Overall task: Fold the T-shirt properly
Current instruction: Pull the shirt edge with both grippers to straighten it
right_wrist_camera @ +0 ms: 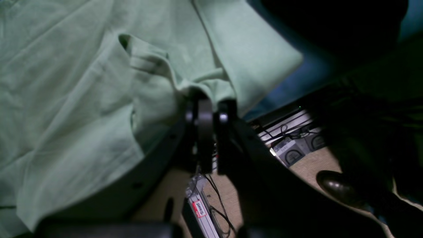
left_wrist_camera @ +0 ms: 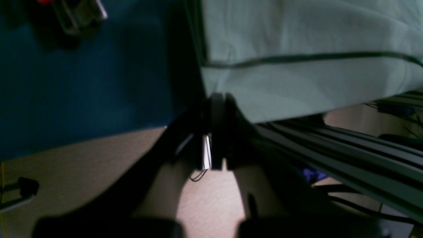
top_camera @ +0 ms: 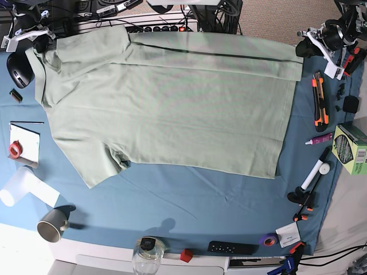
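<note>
The pale sage-green T-shirt (top_camera: 172, 109) lies spread flat on the blue table cloth (top_camera: 189, 206), with a strip along its far edge folded over. My left gripper (top_camera: 299, 51) is at the shirt's far right corner. In the left wrist view it (left_wrist_camera: 218, 100) is shut on the corner of the shirt (left_wrist_camera: 297, 33). My right gripper (top_camera: 39, 48) is at the far left, by the sleeve. In the right wrist view it (right_wrist_camera: 211, 100) is shut on a bunched fold of the shirt (right_wrist_camera: 66, 82).
An orange box cutter (top_camera: 318, 100), a marker (top_camera: 319, 139) and a green box (top_camera: 351, 148) lie at the right. A mug (top_camera: 51, 224), a glass jar (top_camera: 148, 258) and a remote (top_camera: 232, 248) sit along the near edge. A red tape roll (top_camera: 14, 150) lies at the left.
</note>
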`<action>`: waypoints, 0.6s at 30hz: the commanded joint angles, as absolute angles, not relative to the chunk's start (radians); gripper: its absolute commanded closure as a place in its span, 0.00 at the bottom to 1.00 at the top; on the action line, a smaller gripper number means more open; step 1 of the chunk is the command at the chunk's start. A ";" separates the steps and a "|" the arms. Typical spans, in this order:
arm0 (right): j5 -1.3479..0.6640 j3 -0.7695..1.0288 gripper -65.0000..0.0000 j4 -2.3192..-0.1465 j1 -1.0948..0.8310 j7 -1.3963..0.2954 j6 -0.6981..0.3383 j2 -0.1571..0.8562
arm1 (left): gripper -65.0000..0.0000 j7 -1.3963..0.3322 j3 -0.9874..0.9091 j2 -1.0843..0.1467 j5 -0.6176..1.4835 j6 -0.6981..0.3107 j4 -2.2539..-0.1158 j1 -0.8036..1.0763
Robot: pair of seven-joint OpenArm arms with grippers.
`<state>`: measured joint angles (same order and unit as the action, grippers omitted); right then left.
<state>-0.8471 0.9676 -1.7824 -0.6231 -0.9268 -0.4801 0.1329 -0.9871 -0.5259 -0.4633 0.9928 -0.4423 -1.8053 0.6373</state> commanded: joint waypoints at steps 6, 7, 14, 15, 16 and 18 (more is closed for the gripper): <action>-0.890 0.977 1.00 -1.826 -0.581 -0.907 -0.539 0.179 | 1.00 -0.976 -0.536 -0.480 1.007 -0.446 -1.819 0.646; -0.884 0.977 1.00 -1.832 -0.577 -0.906 -0.540 0.181 | 1.00 -0.976 -0.536 -0.480 1.007 -0.446 -1.819 0.646; -0.953 0.977 1.00 -1.837 -0.561 -0.897 -0.586 0.199 | 1.00 -0.971 -0.536 -0.479 1.007 -0.446 -1.819 0.645; -0.958 0.977 1.00 -1.845 -0.547 -0.905 -0.616 0.207 | 1.00 -0.969 -0.536 -0.480 1.007 -0.446 -1.819 0.646; -0.964 0.977 1.00 -1.856 -0.536 -0.916 -0.624 0.215 | 1.00 -0.969 -0.536 -0.480 1.007 -0.446 -1.819 0.646; -0.972 0.977 1.00 -1.888 -0.517 -0.921 -0.625 0.228 | 1.00 -0.969 -0.536 -0.479 1.007 -0.446 -1.819 0.646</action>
<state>-0.9501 0.9676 -1.8709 -0.5095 -0.9497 -0.6216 0.2108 -0.9836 -0.5259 -0.4633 0.9928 -0.4419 -1.8053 0.6376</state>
